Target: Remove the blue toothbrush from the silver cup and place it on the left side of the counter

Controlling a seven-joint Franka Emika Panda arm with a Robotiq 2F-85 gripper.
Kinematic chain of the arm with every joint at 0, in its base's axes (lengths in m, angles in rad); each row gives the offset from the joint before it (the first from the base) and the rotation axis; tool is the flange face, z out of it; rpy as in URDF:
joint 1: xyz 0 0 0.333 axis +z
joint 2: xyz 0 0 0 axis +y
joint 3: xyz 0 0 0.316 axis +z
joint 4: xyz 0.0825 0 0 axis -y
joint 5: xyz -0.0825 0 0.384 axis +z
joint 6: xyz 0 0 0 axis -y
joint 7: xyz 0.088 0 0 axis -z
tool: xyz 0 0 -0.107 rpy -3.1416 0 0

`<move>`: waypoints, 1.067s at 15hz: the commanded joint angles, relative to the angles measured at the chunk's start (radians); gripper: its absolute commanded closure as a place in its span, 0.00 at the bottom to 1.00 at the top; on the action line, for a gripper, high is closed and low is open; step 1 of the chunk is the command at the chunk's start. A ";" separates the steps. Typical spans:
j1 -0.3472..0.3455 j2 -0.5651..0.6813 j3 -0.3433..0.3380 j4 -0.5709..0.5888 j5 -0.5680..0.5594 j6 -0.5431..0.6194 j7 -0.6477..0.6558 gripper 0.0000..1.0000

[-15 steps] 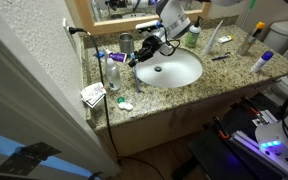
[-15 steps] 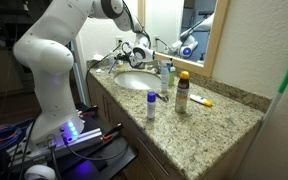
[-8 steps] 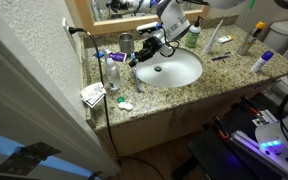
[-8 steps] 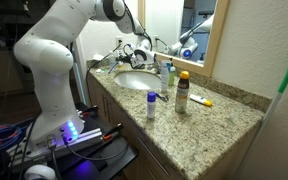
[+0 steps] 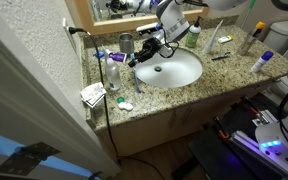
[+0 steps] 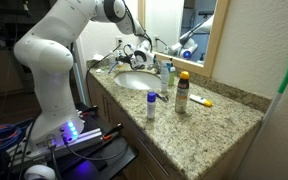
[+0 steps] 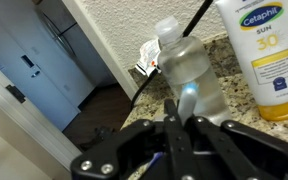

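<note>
Nothing is visibly moving since a second ago | gripper [image 7: 182, 120] is hovering over the counter [image 5: 174, 97] near the silver cup [image 5: 126, 42] | fingers are pressing close together, seemingly pinching the blue toothbrush [image 7: 187, 94], a blurred bluish sliver | cup's contents are showing too small to tell | clear bottle [image 7: 189, 70] and sunscreen bottle [image 7: 259, 55] are standing upright beyond the fingertips

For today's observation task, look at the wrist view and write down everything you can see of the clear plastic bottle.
The clear plastic bottle is see-through, with rounded shoulders and a pale translucent cap. It looks like thin plastic; whether it holds liquid cannot be told. It stands upright on the speckled counter, near the counter's edge and close beside the white-and-orange Cetaphil bottle; whether the two touch is unclear. A small blue bit of the held toothbrush shows in front of its lower part.
</note>
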 commanded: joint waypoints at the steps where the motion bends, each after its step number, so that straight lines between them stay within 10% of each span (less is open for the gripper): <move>1: -0.020 0.060 0.018 0.043 -0.004 -0.055 -0.063 0.98; 16: -0.035 0.067 -0.003 0.066 -0.047 -0.184 -0.090 0.93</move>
